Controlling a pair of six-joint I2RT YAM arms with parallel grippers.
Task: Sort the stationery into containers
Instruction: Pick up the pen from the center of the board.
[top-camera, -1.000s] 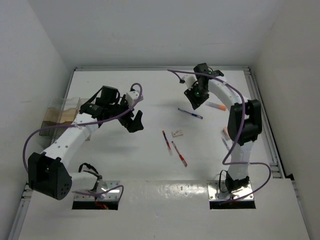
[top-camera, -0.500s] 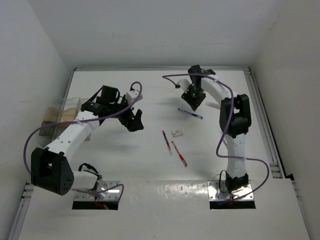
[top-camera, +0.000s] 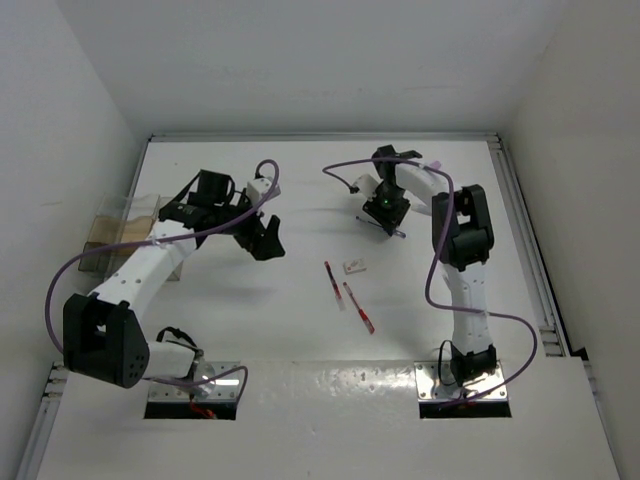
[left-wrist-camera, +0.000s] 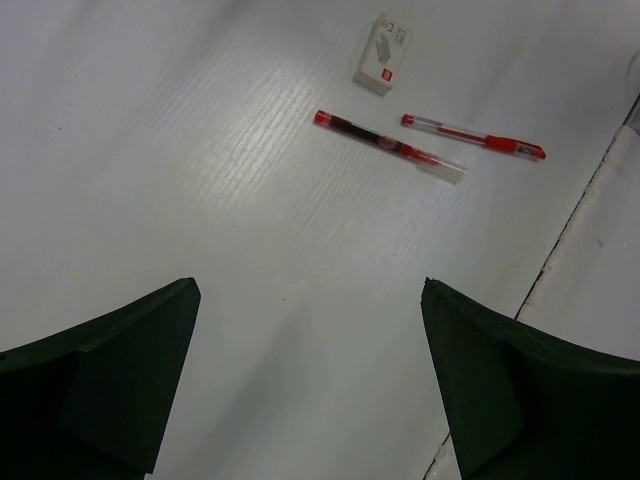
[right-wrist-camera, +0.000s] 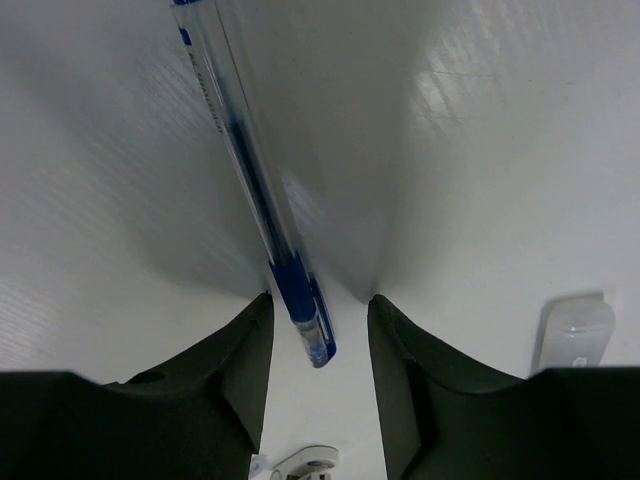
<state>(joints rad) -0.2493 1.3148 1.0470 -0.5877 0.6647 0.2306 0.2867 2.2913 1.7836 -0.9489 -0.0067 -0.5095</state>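
At the far middle of the table (top-camera: 300, 190) | right tool (right-wrist-camera: 318, 300), the nearer one, is being held half-spread astride the blue pen (right-wrist-camera: 250, 170), pen's long axis threading the gap | left tool (left-wrist-camera: 310, 300) is being held wide apart, empty | versus a second ago: right tool is being lowered onto pen

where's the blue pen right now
In the right wrist view the blue pen lies on the table, straddled by the right end effector; overhead, beyond the whitish eraser.

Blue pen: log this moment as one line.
right gripper: open, astride blue pen | blue pen: lying flat, not gripped | left gripper: open, empty
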